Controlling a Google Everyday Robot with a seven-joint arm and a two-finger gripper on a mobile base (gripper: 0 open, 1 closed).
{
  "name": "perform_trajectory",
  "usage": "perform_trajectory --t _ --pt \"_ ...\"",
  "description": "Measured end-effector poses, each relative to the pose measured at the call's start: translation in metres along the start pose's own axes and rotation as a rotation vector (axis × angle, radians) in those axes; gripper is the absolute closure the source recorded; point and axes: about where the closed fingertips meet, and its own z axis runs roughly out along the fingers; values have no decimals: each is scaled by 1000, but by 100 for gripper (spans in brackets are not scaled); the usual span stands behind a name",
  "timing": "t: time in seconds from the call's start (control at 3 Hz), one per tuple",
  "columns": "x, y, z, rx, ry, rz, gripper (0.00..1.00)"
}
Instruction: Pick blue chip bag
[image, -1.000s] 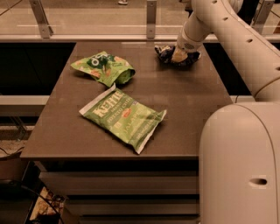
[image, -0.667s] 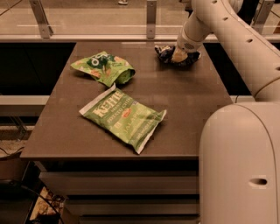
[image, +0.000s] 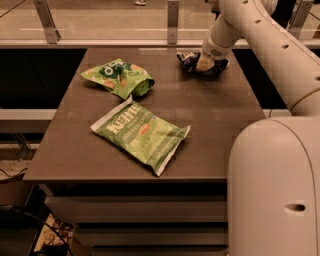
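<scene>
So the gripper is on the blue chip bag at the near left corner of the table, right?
No. The camera view shows the gripper on the blue chip bag at the far right corner of the table, not the near left.

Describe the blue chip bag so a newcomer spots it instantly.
Start at the dark table, go to its far right corner, where the gripper is down over the target. The blue chip bag is the small, dark, crinkled packet there; the lettered green bag mid-table and the orange-patched green bag at far left are larger.
</scene>
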Motion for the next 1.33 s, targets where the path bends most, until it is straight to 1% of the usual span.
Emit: perform_trajectory --t 1.0,1.33 --pt "0 0 0 -1 0 0 13" --pt "0 2 4 -6 1 -1 0"
